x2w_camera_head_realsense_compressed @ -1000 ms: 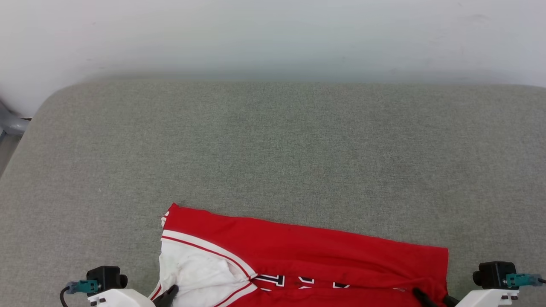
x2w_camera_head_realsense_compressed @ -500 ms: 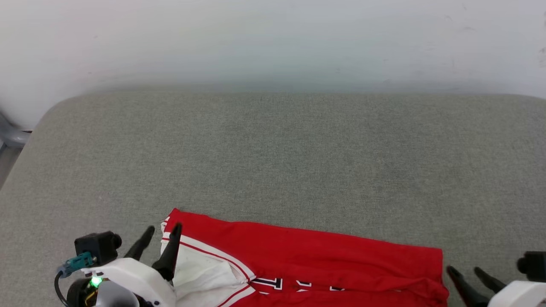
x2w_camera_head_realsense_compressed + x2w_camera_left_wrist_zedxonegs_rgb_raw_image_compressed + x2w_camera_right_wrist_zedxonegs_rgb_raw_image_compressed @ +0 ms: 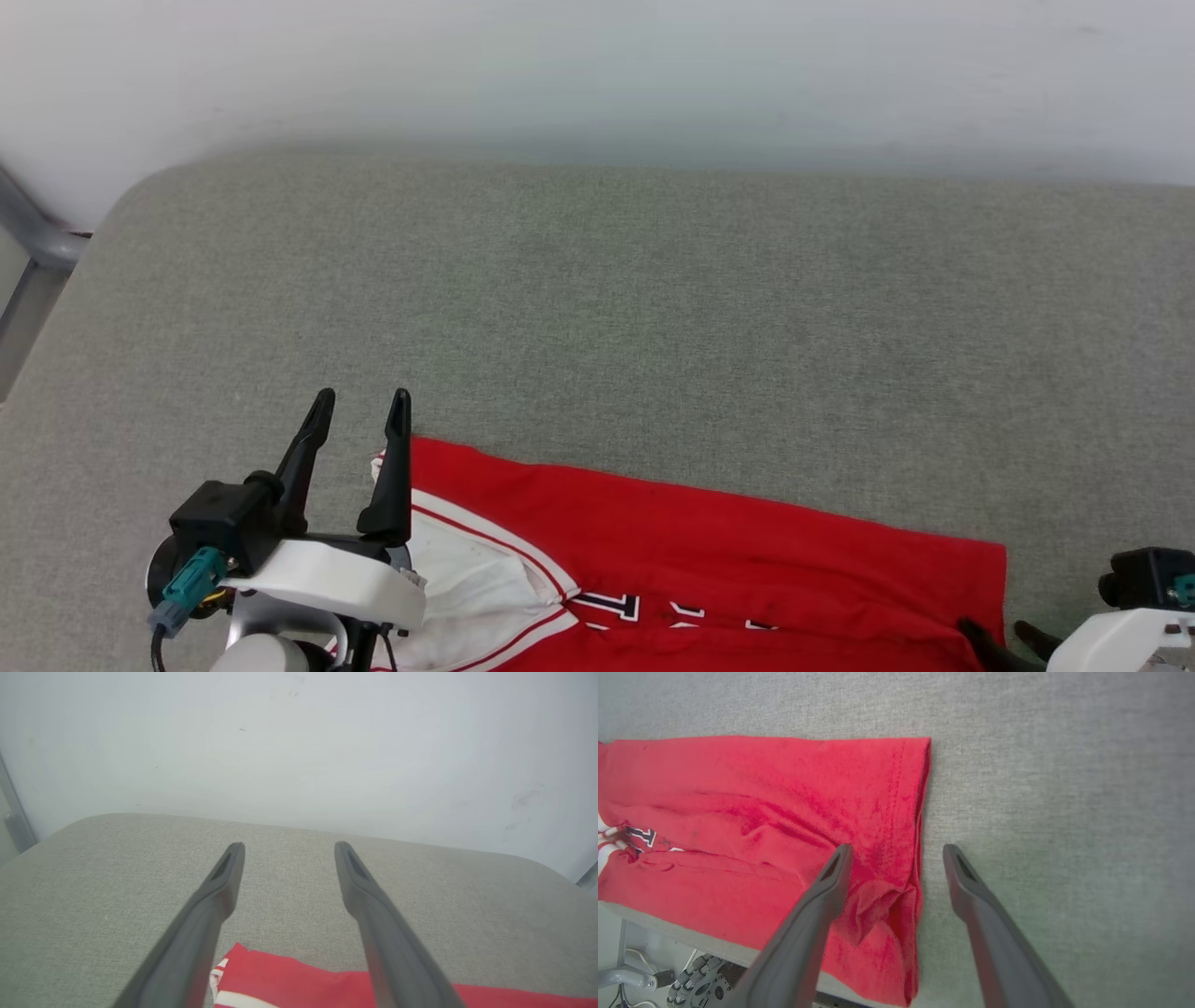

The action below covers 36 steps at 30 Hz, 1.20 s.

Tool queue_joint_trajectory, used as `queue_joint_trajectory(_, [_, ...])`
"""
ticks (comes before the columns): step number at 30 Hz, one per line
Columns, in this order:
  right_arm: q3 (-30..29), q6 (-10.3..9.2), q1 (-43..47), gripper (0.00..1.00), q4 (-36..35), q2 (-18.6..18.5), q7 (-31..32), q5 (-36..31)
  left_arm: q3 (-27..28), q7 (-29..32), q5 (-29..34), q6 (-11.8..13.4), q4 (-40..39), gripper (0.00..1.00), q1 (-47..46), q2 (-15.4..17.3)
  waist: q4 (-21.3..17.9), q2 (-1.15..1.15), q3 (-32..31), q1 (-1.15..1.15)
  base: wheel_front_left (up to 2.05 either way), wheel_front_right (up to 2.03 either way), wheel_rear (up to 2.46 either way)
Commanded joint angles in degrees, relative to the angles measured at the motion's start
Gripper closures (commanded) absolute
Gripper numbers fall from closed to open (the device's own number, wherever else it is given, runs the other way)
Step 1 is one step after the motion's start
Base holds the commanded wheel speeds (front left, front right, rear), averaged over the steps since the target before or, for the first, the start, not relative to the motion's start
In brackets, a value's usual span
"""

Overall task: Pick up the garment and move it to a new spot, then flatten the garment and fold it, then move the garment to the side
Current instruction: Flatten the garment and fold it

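Lying along the near edge of the grey worktop point(image 3: 653, 308), the red jersey point(image 3: 709, 551) is looking folded lengthwise to me, so I am judging the sideways move as not yet done. My left pincer point(image 3: 362, 401) is hovering spread and empty by its white sleeve point(image 3: 467, 579). My right pincer point(image 3: 896, 851), equally spread and empty, is hanging over its hem point(image 3: 920, 812).

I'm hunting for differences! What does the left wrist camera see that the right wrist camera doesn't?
Left wrist view: a plain white wall beyond the open left fingers. Right wrist view: black white-edged lettering, a rumpled hem corner by the open right fingers, and small grey wheels below the edge. Both: the red jersey T-shirt on the grey fabric tabletop.
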Motion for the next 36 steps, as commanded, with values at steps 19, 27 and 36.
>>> queue_joint_trajectory(19, [3.6, -0.05, -1.4, 1.0, 4.4, 1.7, 3.6, 2.9, 2.9, -0.5, 5.0, -0.4, -0.4, 0.0, 2.5, -2.1, 1.5, 0.0, 0.4, 0.0, 0.0, 0.0, 0.0])
queue_joint_trajectory(27, [-0.5, -0.07, -2.9, 1.0, 1.7, -1.3, 4.0, 2.7, 2.8, 0.2, 5.3, 0.7, -0.5, 0.0, 3.9, -1.5, -0.5, 0.0, -2.7, 0.0, 0.0, 0.0, 0.0])
queue_joint_trajectory(36, [-11.2, -0.06, -2.8, 1.0, 2.1, -3.5, 5.8, 2.9, 2.4, 0.8, 5.4, 1.5, -1.3, 0.0, 5.3, -1.0, -1.9, 0.0, -4.3, 0.0, 0.0, 0.0, 0.0])
